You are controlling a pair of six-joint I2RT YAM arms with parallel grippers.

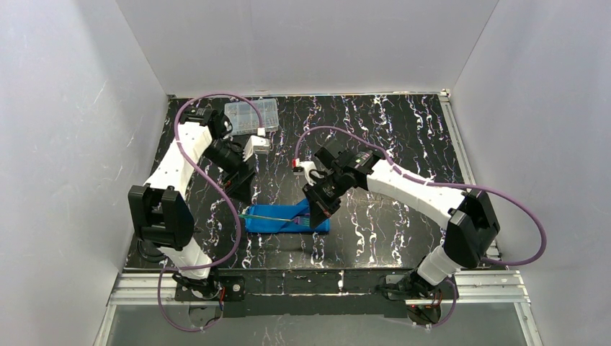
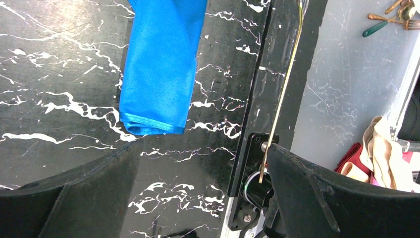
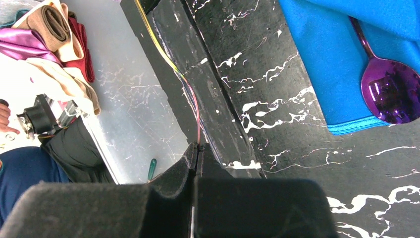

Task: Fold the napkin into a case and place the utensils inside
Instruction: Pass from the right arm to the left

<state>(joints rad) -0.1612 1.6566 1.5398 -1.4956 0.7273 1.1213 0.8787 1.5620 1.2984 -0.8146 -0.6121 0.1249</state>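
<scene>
The napkin lies folded as a narrow blue case (image 1: 287,221) on the black marbled table, also seen in the left wrist view (image 2: 158,64). A purple spoon (image 3: 389,91) rests on the case (image 3: 337,59), its handle running under a fold. My right gripper (image 1: 317,210) (image 3: 198,148) hovers over the case's right end, shut on a thin iridescent gold-green utensil (image 3: 163,54). That utensil (image 1: 274,210) reaches left above the case. Its free tip (image 2: 285,89) ends beside the right finger of my left gripper (image 2: 203,153). The left gripper (image 1: 241,193) is open just beyond the case's left end, holding nothing.
A clear compartment box (image 1: 251,115) stands at the back left. The table's front rail (image 1: 317,285) runs close in front of the case. Below the table lie folded cloths (image 2: 381,148) (image 3: 49,44), loose cutlery (image 2: 391,20) and a green-handled piece (image 3: 151,168).
</scene>
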